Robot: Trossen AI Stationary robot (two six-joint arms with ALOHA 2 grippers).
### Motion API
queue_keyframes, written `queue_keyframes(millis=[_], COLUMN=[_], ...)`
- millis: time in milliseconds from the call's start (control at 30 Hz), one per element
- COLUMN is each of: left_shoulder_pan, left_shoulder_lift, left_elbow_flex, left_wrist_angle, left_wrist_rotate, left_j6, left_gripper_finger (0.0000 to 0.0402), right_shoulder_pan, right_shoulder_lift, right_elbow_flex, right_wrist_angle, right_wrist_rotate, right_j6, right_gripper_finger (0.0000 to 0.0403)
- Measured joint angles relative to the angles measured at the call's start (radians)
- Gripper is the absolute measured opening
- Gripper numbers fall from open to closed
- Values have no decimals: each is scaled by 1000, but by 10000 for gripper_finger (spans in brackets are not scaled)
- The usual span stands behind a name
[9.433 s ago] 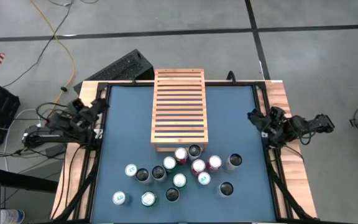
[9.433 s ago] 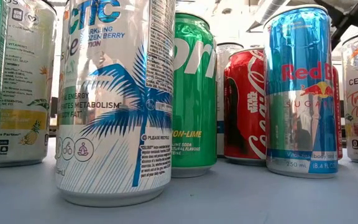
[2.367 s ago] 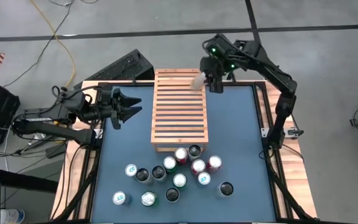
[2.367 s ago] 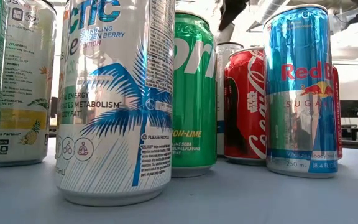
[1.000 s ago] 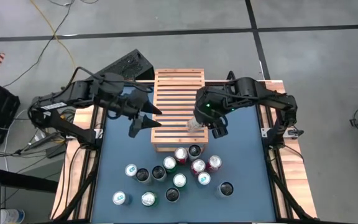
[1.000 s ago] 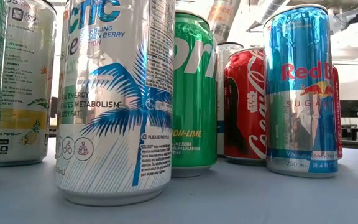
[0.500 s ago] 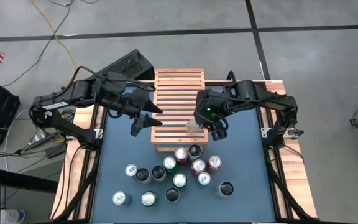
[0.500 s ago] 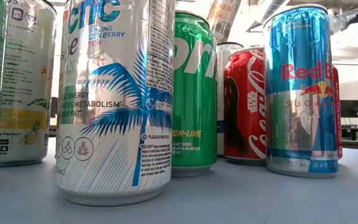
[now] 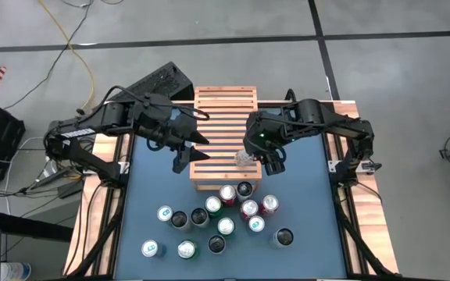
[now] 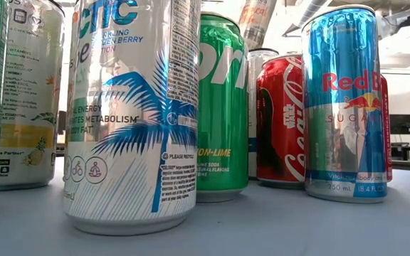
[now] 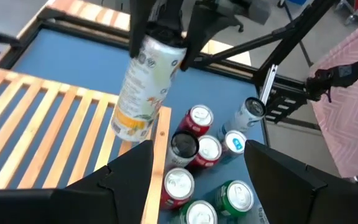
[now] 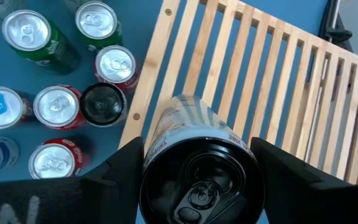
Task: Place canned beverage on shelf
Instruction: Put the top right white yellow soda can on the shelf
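Observation:
The shelf [image 9: 225,125], a slatted light-wood rack, lies on the blue table at the far middle; it also shows in the right wrist view [image 12: 272,81]. My right gripper [image 9: 250,155] is shut on a pale, black-lidded can [image 11: 143,87] over the shelf's near right corner. The can also shows high up in the low view [image 10: 255,20]. My left gripper [image 9: 191,154] is open and empty above the shelf's near left part, its fingers [image 11: 126,183] pointing at the can. My right gripper pinches the can's upper end [image 11: 160,45], just below the black lid [image 12: 197,180], between its two fingers [image 12: 120,174]. The fingers come from above, pointing down. The can hangs below them, tilted. Whether its bottom [image 11: 128,129] touches the slats I cannot tell.
Several upright cans [image 9: 225,215] stand in a cluster on the blue mat just near of the shelf; they fill the low view [image 10: 130,114]. A black box [image 9: 158,82] lies beyond the table's far left corner. Wooden frame rails [image 9: 358,156] run along the sides.
My left gripper has gone a little toward the table's right edge, onto the shelf's near left part and closer to the can, still open. My right gripper and the can have come over the shelf's near right corner.

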Motion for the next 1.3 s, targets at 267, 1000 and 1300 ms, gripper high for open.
queue_keyframes(millis=[267, 1000, 1300], left_shoulder_pan=[0, 0, 0], left_shoulder_lift=[2, 2, 2], left_elbow_flex=[0, 0, 0], left_wrist_angle=[1, -1, 1], left_wrist_rotate=[0, 0, -13], left_j6=[8, 11, 25], left_gripper_finger=[241, 241, 241], right_shoulder_pan=[-15, -47, -46], right_shoulder_lift=[0, 69, 66], right_elbow_flex=[0, 0, -2], right_wrist_angle=[9, -8, -2], right_wrist_rotate=[-16, -47, -47], right_j6=[1, 9, 0], right_gripper_finger=[249, 251, 270])
